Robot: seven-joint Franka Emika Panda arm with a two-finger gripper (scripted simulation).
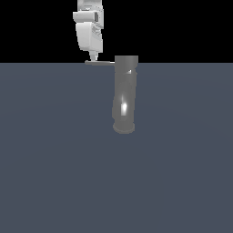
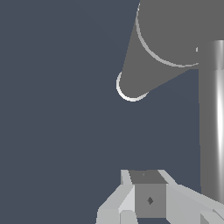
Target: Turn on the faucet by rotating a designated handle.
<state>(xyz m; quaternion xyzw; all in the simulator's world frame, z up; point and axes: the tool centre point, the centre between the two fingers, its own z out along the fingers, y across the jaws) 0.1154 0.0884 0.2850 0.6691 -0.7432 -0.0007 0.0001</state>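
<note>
My white pincer [image 1: 93,58] sits clenched, its tip next to the thin flat grey handle's [image 1: 101,63] outer end — beside the glossy grey upright faucet [image 1: 124,93].

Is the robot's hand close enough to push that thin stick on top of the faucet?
Probably yes. The gripper hangs right beside the free end of the handle, which juts from the faucet toward the exterior view's left. Nothing shows between them, though actual contact is unclear.

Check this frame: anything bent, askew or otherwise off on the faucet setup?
Only the faucet: its tube kinks slightly mid-height instead of rising straight. No damage shows. The handle juts level from its top, with the tool at its outer end.
</note>
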